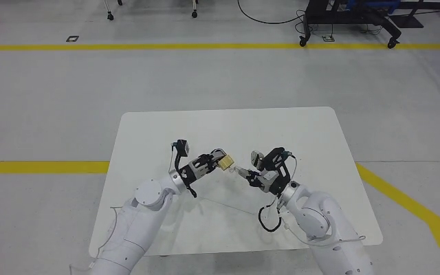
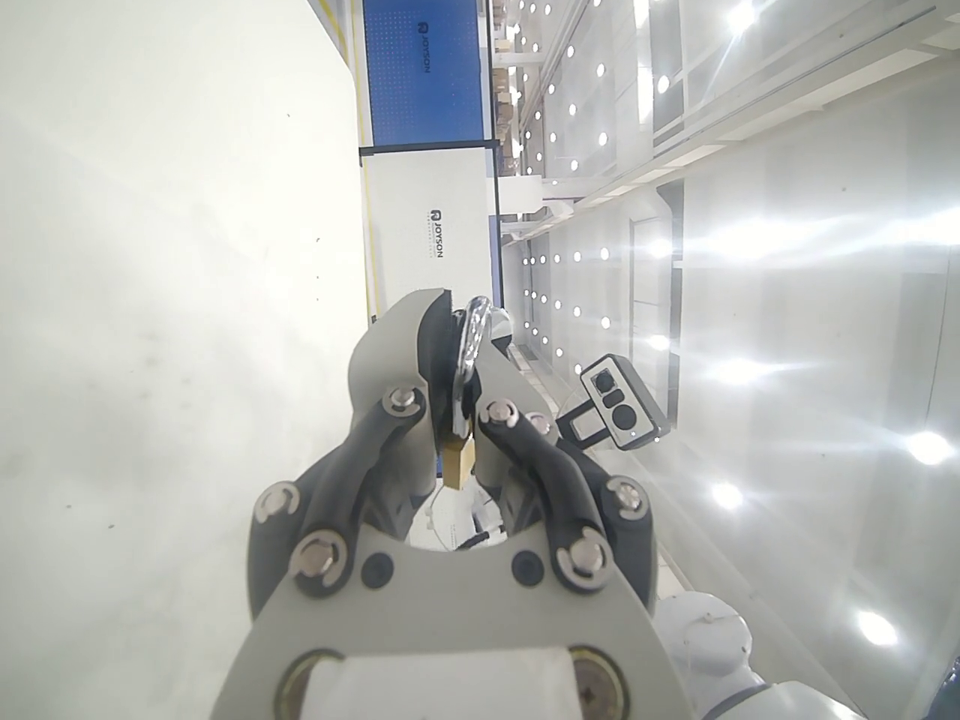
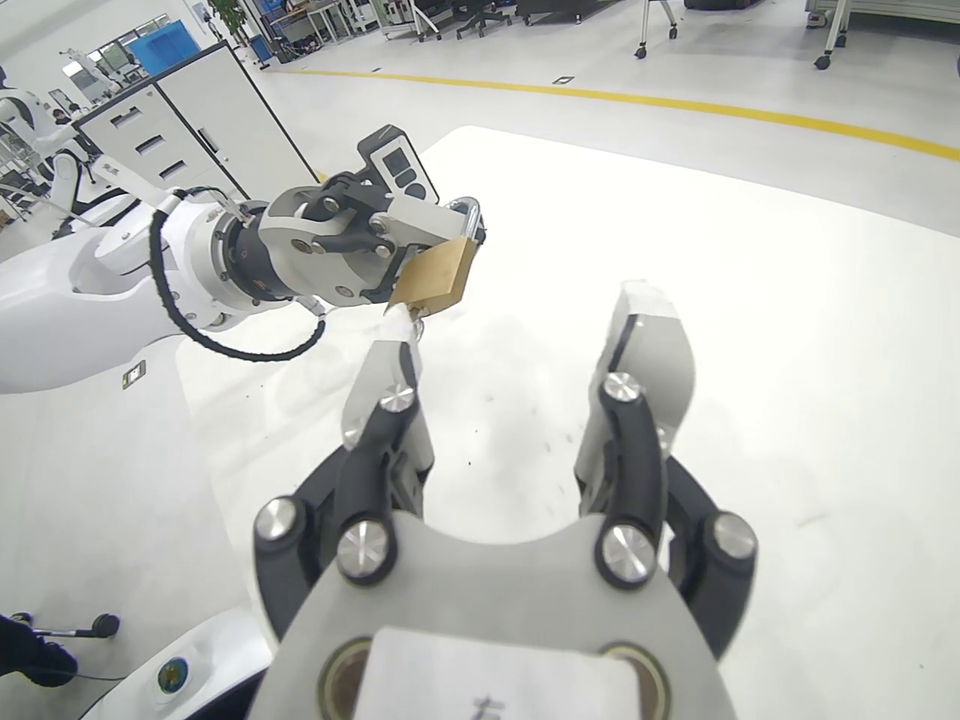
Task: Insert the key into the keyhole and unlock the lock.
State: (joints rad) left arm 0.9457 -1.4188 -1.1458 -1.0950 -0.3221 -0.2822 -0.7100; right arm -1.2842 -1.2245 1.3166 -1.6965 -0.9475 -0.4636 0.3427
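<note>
On the left, the white left arm reaches in over the white rectangular table. Its grey-fingered left gripper is closed narrowly on the silver shackle of the small brass padlock, which it holds up in the air above the middle of the tabletop. The brass body hangs out past the fingertips, tilted, with its underside turned towards the other arm. At that underside sits a small silvery key; it is too small to tell how far in it sits. Just to the right, the right gripper has its fingers spread wide and grips nothing. One fingertip is right up against the key and the padlock's lower corner, while the other stands well apart.
</note>
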